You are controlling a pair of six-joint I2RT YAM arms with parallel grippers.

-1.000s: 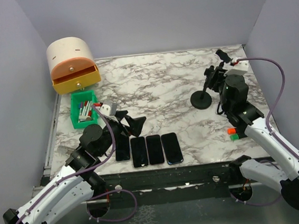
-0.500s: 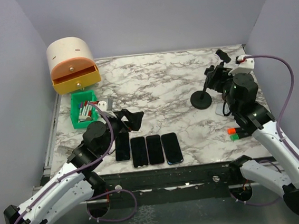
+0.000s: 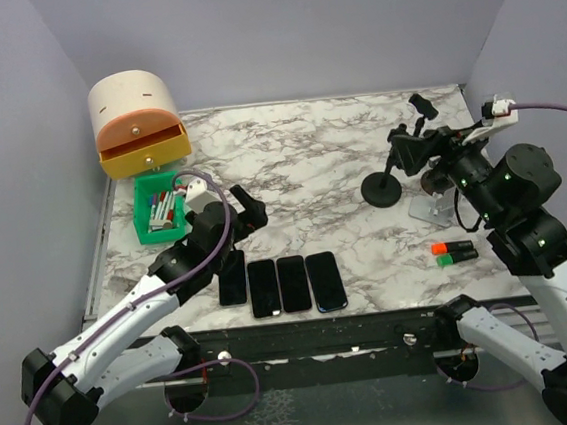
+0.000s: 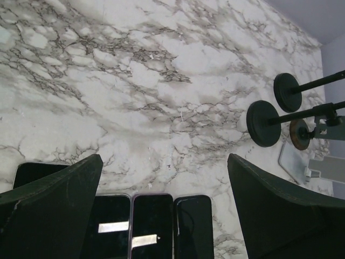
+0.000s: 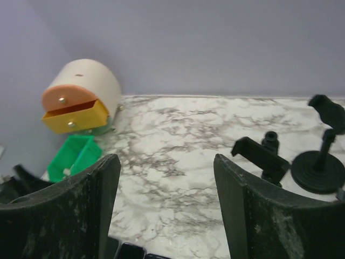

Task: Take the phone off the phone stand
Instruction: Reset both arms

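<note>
The black phone stand stands at the right middle of the table, and its clamp holds no phone. A second black stand is behind it. Several dark phones lie flat in a row near the front edge and also show in the left wrist view. My left gripper is open and empty, hovering just behind the phone row. My right gripper is open and empty, raised beside the stand's clamp.
A cream and orange drawer unit with its drawer open sits at the back left. A green bin of markers is in front of it. A clear plastic piece and orange and green markers lie at the right.
My right arm has lifted. My left gripper has swung down and back from the phone row. Both stay open.
</note>
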